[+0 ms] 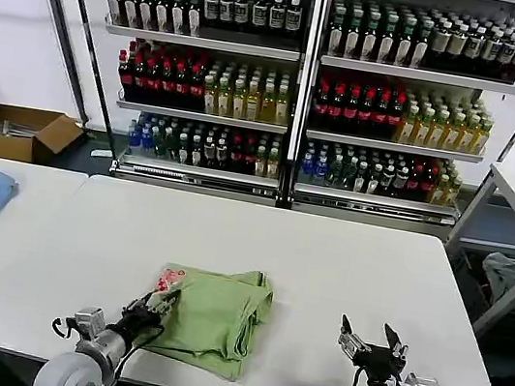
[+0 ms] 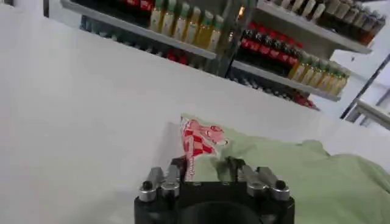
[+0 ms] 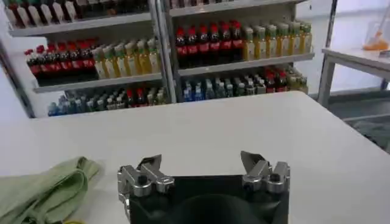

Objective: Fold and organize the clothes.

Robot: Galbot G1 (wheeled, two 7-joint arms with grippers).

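Head view: soft green shirt [image 1: 211, 318] lay folded on the smooth white table [image 1: 325, 262], left gripper [image 1: 153, 309] at its near-left edge; left wrist: fingers pinched the red-and-white print; right wrist: right gripper [image 3: 201, 164] hovered spread wide.

Two grey arms with black-and-silver grippers

The left gripper [image 1: 153, 311] had a black body, with silver metal finger blocks each carrying a dark round screw head; a black cable looped beside its rounded grey wrist housing. The right gripper [image 1: 371, 342] was built alike: a black base, two silver knuckle blocks with dark screws, and short dark fingers [image 3: 150, 163] with angled tips. A thin black cable ran down along its grey forearm, which bore a small silver bracket at the wrist.
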